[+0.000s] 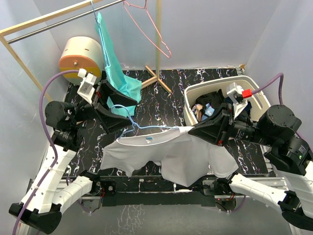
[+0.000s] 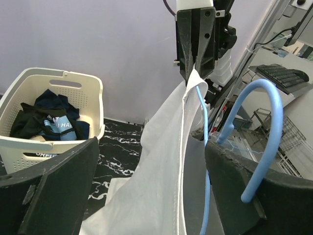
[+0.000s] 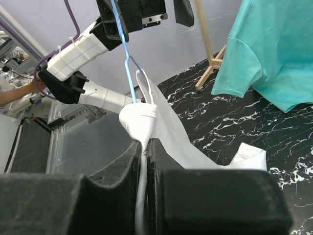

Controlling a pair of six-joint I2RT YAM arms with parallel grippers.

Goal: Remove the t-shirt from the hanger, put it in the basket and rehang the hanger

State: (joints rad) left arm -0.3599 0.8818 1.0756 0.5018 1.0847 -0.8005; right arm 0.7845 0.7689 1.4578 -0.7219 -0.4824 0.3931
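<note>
The white t-shirt (image 1: 181, 156) hangs in the air near the front edge, still on a light-blue hanger (image 1: 129, 120). My right gripper (image 1: 193, 131) is shut on a bunched shoulder of the shirt (image 3: 139, 115), close-up in the right wrist view (image 3: 145, 144). My left gripper (image 1: 128, 113) is open, its jaws wide apart (image 2: 151, 147). The hanger's blue hook (image 2: 274, 112) curves over its right finger (image 2: 254, 196). The hanger wire (image 3: 128, 78) runs from the shirt's shoulder up to the left gripper (image 3: 117, 14).
A white laundry basket (image 1: 254, 93) with dark clothes stands at the back right, also in the left wrist view (image 2: 93, 98). A teal t-shirt (image 1: 117, 73) and a pink hanger (image 1: 146, 29) hang on the wooden rack (image 1: 158, 39). A round beige and orange object (image 1: 80, 54) sits back left.
</note>
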